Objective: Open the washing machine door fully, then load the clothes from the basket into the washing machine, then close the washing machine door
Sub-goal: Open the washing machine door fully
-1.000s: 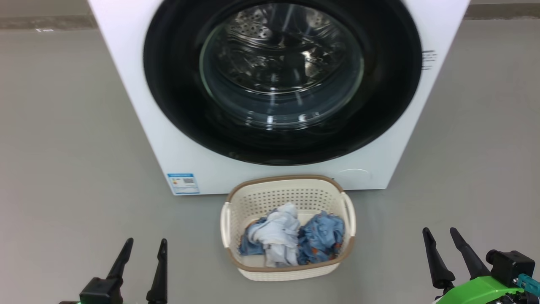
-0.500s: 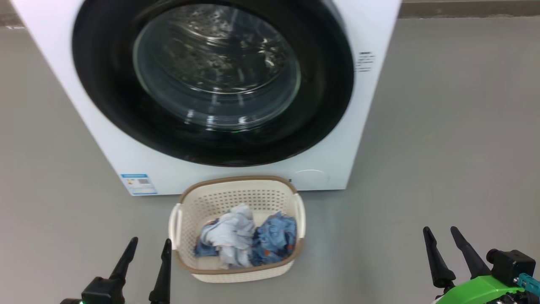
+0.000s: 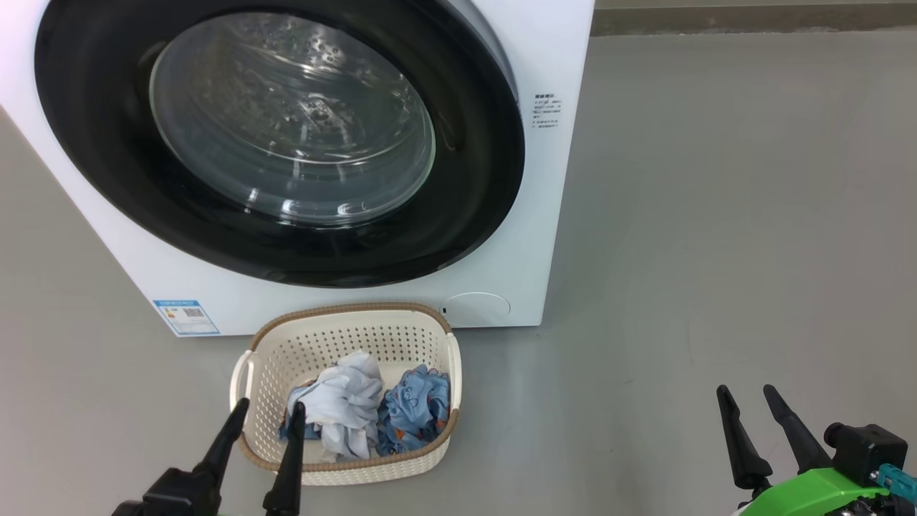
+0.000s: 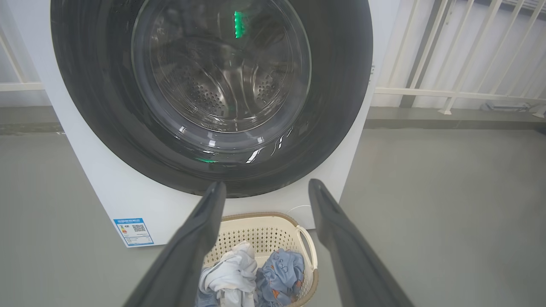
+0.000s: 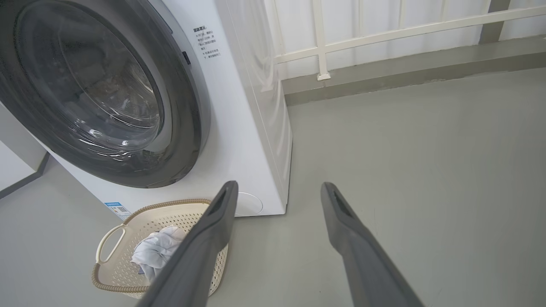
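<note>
The white washing machine (image 3: 551, 179) stands at the upper left of the head view, its round black-rimmed door (image 3: 279, 136) slightly ajar, standing off the front at its right edge. On the floor before it sits the cream basket (image 3: 344, 337) with the clothes: a pale white-blue garment (image 3: 344, 408) and a blue printed one (image 3: 415, 408). My left gripper (image 3: 267, 414) is open at the basket's near left corner, in front of it. My right gripper (image 3: 745, 393) is open at the lower right, well away over bare floor. In the wrist views the left gripper (image 4: 264, 187) faces the door (image 4: 213, 89) and the right gripper (image 5: 277, 187) points past the machine's right corner.
Grey floor (image 3: 716, 215) spreads wide to the right of the machine. A white railing (image 5: 324, 47) and a low kerb run behind it. A blue label (image 3: 186, 317) and a round cap (image 3: 476, 308) sit low on the machine's front.
The head camera has swung right, so the machine and basket slid left in the picture. The left gripper now overlaps the basket's near left corner. Both grippers stay open.
</note>
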### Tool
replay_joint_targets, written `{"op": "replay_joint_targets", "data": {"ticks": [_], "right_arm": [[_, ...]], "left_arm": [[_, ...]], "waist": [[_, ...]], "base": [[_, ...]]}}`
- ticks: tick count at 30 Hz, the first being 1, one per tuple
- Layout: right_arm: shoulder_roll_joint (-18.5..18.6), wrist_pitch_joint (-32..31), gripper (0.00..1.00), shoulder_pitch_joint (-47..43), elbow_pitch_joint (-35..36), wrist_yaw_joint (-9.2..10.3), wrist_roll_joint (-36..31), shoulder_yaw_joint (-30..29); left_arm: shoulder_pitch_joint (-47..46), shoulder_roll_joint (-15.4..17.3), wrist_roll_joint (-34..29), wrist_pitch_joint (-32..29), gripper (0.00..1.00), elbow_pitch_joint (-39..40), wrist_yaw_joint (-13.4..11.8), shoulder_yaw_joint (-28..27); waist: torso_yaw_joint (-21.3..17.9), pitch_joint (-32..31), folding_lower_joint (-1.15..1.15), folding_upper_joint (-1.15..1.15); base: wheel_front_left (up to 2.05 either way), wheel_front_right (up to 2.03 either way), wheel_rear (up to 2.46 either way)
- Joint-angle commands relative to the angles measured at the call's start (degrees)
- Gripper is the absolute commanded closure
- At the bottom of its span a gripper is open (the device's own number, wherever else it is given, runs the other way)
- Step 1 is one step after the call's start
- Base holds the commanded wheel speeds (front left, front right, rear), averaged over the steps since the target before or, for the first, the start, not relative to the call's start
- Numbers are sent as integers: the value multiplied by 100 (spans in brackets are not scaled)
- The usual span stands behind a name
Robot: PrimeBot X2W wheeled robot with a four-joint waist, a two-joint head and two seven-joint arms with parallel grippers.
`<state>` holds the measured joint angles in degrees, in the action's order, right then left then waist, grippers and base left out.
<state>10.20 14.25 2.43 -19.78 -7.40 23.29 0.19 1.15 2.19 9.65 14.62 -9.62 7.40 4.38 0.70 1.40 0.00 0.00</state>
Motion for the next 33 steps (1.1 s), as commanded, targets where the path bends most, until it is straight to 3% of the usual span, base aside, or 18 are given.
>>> {"op": "replay_joint_targets", "data": {"ticks": [1, 9, 10, 11, 12, 13, 33], "right_arm": [[75, 74, 0, 108, 129, -9, -29, 153], [58, 74, 0, 163, 159, -9, 50, 187], [50, 74, 8, 183, 172, -9, 84, 189], [38, 74, 55, 210, 186, -9, 134, 186], [27, 74, 69, 238, 200, -9, 188, 194], [14, 74, 99, 270, 219, -9, 258, 209], [-253, 74, 100, 1993, 979, -9, 3066, -181]], "left_arm": [[-171, 70, 42, 38, 0, 153, 8, -192], [-179, 69, 61, 38, 0, 165, 9, -134], [-180, 69, 64, 38, 0, 165, 9, -130], [-184, 69, 70, 38, 0, 165, 9, -128], [-184, 69, 73, 38, 0, 166, 9, -126], [-181, 69, 78, 38, 0, 169, 9, -123], [-382, 69, 234, 38, 0, 203, 9, -8]], "waist": [[2, -6, 0, 0], [9, 6, 0, 0], [8, 9, 0, 0], [6, 12, 0, 0], [6, 11, 0, 0], [4, 15, 0, 0], [102, 247, 0, 0]], "base": [[8, 8, -16], [0, 0, 0], [0, 0, 0], [0, 0, 0], [0, 0, 0], [0, 0, 0], [0, 0, 0]]}}
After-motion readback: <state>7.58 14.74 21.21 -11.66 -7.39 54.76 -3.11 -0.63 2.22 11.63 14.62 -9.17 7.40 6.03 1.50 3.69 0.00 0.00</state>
